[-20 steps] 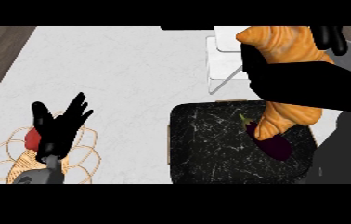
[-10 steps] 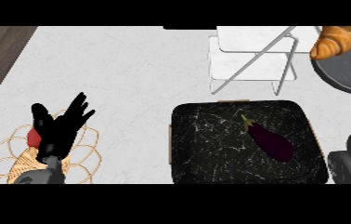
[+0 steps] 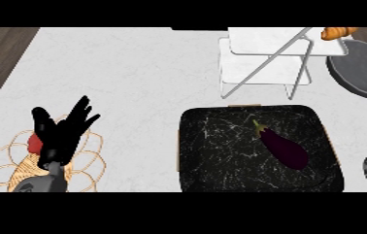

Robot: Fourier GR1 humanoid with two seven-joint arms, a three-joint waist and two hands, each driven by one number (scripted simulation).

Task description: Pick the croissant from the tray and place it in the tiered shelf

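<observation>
Golden-brown croissant [image 3: 338, 32] is being seen off black marble tray [image 3: 215, 145], at white wire-framed tiered shelf's [image 3: 264, 41] top-right edge | release possibly pending | right hand unseen | left hand [image 3: 61, 133] resting, fingers spread.

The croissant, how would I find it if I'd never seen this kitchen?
Find the white tiered shelf at the far right of the counter, beyond the black marbled tray. The croissant is in the air near the shelf's top right corner. It is small, golden-orange and curved, unlike the dark purple eggplant on the tray.
</observation>
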